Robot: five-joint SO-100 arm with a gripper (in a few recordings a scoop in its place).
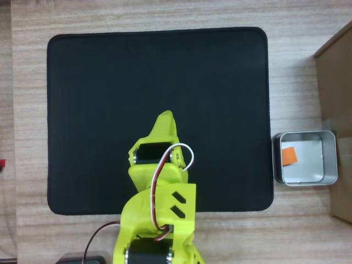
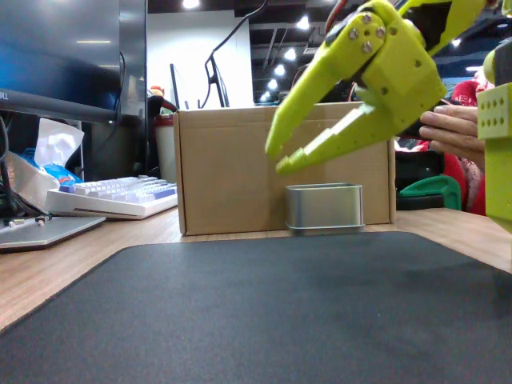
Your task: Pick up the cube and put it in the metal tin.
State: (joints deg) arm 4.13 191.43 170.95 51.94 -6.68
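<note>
The small orange cube (image 1: 289, 155) lies inside the shiny metal tin (image 1: 329, 159), near its left wall, in the overhead view. In the fixed view the tin (image 2: 324, 209) stands in front of a brown box, and its walls hide the cube. My yellow-green gripper (image 1: 165, 118) hangs over the middle of the black mat, well left of the tin. Seen from the side, the gripper (image 2: 276, 158) is raised above the mat, its two fingers slightly apart with nothing between them.
A black mat (image 1: 110, 110) covers most of the wooden table. A large brown cardboard box (image 1: 336, 110) stands just behind the tin (image 2: 232, 168). A keyboard (image 2: 112, 198) lies far left. A person's hand (image 2: 452, 132) shows at the right edge.
</note>
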